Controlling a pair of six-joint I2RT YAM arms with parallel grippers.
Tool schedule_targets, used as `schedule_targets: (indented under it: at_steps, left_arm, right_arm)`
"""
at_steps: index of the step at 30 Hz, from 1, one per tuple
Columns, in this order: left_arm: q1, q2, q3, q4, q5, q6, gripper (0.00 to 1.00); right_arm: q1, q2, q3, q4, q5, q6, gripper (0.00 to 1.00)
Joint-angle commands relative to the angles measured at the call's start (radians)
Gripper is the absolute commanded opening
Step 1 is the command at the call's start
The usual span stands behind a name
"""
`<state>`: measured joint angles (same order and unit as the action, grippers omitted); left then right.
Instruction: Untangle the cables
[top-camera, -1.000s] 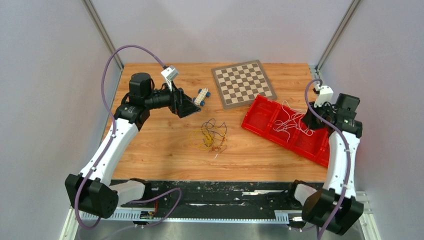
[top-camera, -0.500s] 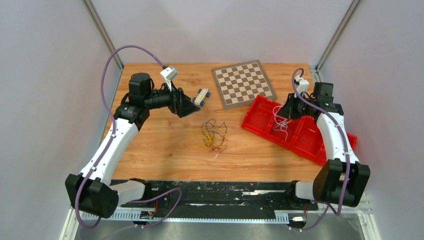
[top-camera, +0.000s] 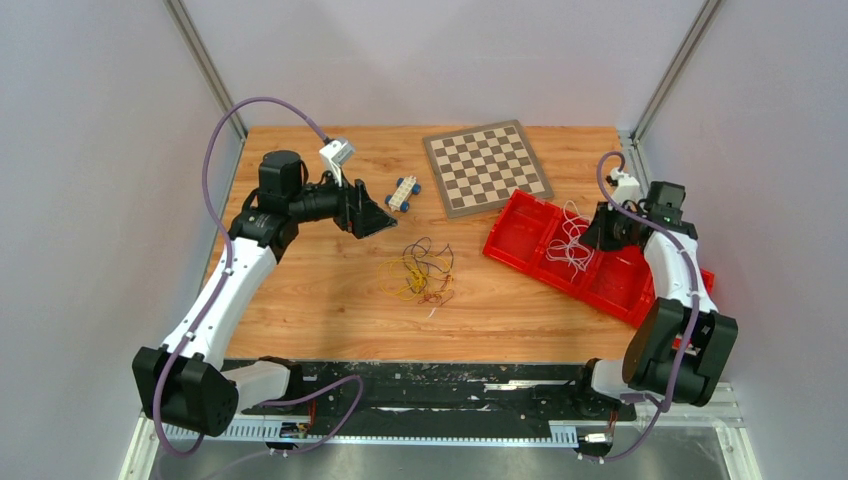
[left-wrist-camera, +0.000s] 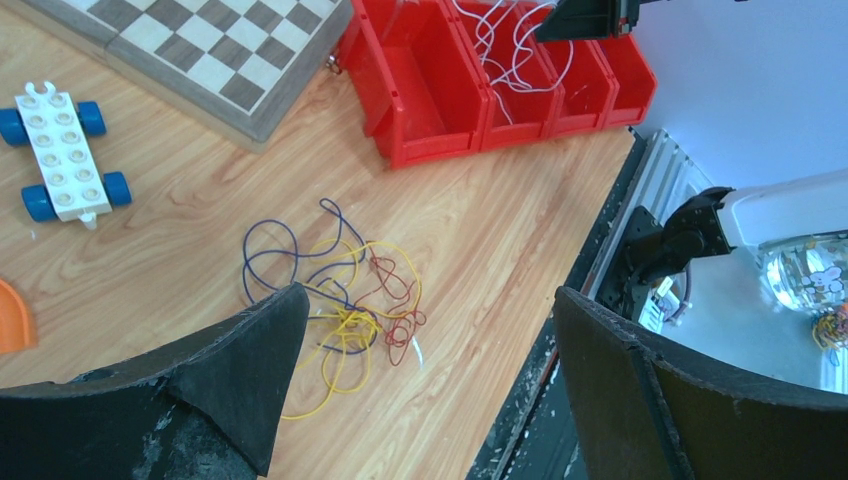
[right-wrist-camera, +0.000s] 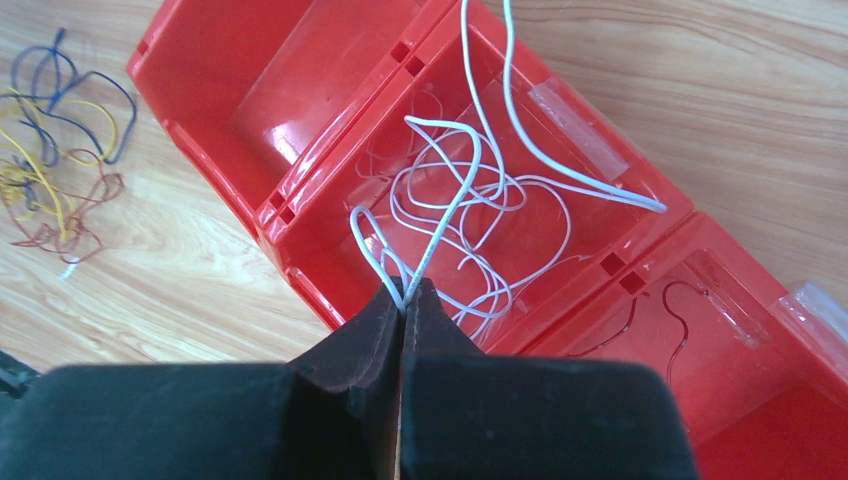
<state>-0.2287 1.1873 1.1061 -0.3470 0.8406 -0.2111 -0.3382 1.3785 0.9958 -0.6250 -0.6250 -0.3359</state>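
Cables (right-wrist-camera: 446, 215), white, pinched by right hand (right-wrist-camera: 402, 300) over red bin (right-wrist-camera: 220, 70).

The loose cables (top-camera: 420, 272) are yellow, dark blue-black and brownish red against the table (top-camera: 320, 300), which has an orange-brown wood grain. The white cables (top-camera: 572, 243) contrast with the plain red bin (top-camera: 513, 235). The chessboard (top-camera: 487, 167) has dark brown and cream squares inside a grey-brown frame, and the toy car (top-camera: 404, 191) is white with blue wheels.
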Motion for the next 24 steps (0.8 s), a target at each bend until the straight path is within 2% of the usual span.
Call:
schedule_targets:
  at_steps: [1,7,12,16,21,24]
  left_arm:
    - [0.005,-0.004,-0.008,0.035,0.026,-0.018,1.00]
    - [0.005,0.003,-0.010,0.021,0.014,-0.031,1.00]
    - [0.005,0.000,-0.006,0.021,0.001,-0.043,1.00]
    - [0.005,0.004,-0.004,0.038,0.002,-0.060,1.00]
    - [0.005,0.004,-0.005,0.043,-0.002,-0.059,1.00]
    - [0.005,0.002,-0.004,0.042,-0.005,-0.058,1.00]
  right_arm:
    - [0.102,-0.029,-0.012,0.094,0.101,-0.045,0.00]
    - [0.267,0.028,-0.036,0.187,0.382,-0.026,0.00]
    - [0.313,0.114,-0.028,0.202,0.514,-0.020,0.00]
    - [0.314,0.169,-0.037,0.226,0.566,-0.003,0.00]
    - [0.324,0.196,-0.055,0.262,0.486,0.019,0.00]
    - [0.332,0.184,-0.027,0.223,0.433,0.009,0.09]
